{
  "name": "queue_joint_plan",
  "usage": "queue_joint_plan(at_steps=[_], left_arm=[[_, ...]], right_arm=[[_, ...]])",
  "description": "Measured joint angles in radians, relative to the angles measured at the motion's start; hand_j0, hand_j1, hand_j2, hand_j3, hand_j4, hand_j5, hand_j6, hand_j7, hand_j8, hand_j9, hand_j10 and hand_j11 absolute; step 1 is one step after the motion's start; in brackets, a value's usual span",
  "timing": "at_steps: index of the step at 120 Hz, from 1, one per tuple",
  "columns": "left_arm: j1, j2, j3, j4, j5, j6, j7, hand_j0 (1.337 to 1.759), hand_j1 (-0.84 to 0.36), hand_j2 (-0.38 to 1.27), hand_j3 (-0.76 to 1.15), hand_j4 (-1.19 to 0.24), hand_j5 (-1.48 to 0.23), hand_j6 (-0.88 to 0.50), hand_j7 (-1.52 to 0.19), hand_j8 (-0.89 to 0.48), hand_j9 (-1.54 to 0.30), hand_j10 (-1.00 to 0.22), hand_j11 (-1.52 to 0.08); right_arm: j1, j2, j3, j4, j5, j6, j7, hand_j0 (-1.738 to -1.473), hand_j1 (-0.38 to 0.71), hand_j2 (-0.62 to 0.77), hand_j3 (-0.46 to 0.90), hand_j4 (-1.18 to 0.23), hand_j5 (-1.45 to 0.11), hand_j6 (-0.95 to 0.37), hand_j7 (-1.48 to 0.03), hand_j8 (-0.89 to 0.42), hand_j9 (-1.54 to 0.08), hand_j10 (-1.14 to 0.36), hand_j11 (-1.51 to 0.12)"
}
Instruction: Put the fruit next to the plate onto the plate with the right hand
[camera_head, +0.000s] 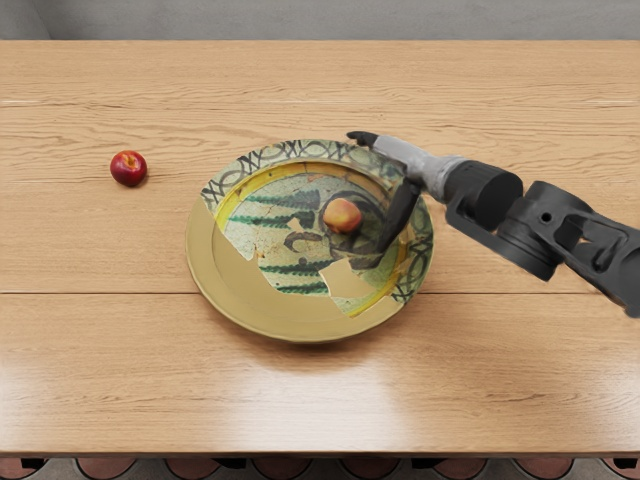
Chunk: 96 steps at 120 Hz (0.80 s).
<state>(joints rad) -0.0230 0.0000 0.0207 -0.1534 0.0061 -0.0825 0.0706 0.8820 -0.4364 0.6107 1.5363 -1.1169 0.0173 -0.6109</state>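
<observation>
A round patterned plate (240, 290) with a yellow-gold rim lies in the middle of the wooden table. An orange-red fruit (342, 215), peach-like, rests on the plate right of its centre. My right hand (385, 190) comes in from the right edge and hovers over the plate's right side, just right of that fruit. Its fingers (398, 215) are spread, one pointing up-left, the others down, and they hold nothing. A small gap shows between fingers and fruit. A red apple (128, 167) lies on the table well left of the plate.
The right forearm (540, 230) crosses the table's right part above the surface. The table's front edge (320, 452) runs along the bottom, its back edge along the top.
</observation>
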Motion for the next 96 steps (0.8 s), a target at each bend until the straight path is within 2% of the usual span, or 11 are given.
queue_joint_plan(at_steps=[34,51,62,75,96], left_arm=[[0.0,0.0,0.0,0.0,0.0,0.0,0.0,1.658,0.34,0.0,0.0,-0.01,-0.01,-0.01,-0.01,-0.01,-0.01,-0.01,-0.01],[0.0,0.0,0.0,0.0,0.0,0.0,0.0,1.658,0.34,0.0,0.0,-0.01,-0.01,-0.01,-0.01,-0.01,-0.01,-0.01,-0.01],[0.0,0.0,0.0,0.0,0.0,0.0,0.0,1.658,0.34,0.0,0.0,-0.01,-0.01,-0.01,-0.01,-0.01,-0.01,-0.01,-0.01],[0.0,0.0,0.0,-0.001,0.0,0.0,0.0,1.658,0.34,0.0,0.0,-0.01,-0.01,-0.01,-0.01,-0.01,-0.01,-0.01,-0.01],[-0.021,0.0,-0.001,-0.001,0.002,0.0,0.0,1.658,0.34,0.0,0.0,-0.01,-0.01,-0.01,-0.01,-0.01,-0.01,-0.01,-0.01]], right_arm=[[-0.005,-0.177,0.156,-0.002,0.409,0.294,0.0,-1.658,-0.35,0.0,0.0,0.0,-0.01,0.0,-0.01,0.0,-0.01,0.0,-0.01],[-0.009,-0.287,0.199,-0.037,0.592,0.435,0.0,-1.658,-0.35,0.0,0.0,0.0,0.0,0.0,0.0,0.0,0.0,0.0,0.0],[-0.011,-0.347,0.215,-0.095,0.711,0.524,0.0,-1.658,-0.35,0.0,0.0,0.0,0.0,0.0,0.0,0.0,0.0,0.0,0.0],[-0.012,-0.402,0.223,-0.147,0.801,0.569,0.0,-1.658,-0.35,0.0,0.0,0.0,0.0,0.0,0.0,0.0,0.0,0.0,0.0],[-0.021,-0.458,0.226,-0.175,0.895,0.589,0.0,-1.658,-0.35,0.0,0.0,0.0,0.0,0.0,0.0,0.0,0.0,0.0,0.0]])
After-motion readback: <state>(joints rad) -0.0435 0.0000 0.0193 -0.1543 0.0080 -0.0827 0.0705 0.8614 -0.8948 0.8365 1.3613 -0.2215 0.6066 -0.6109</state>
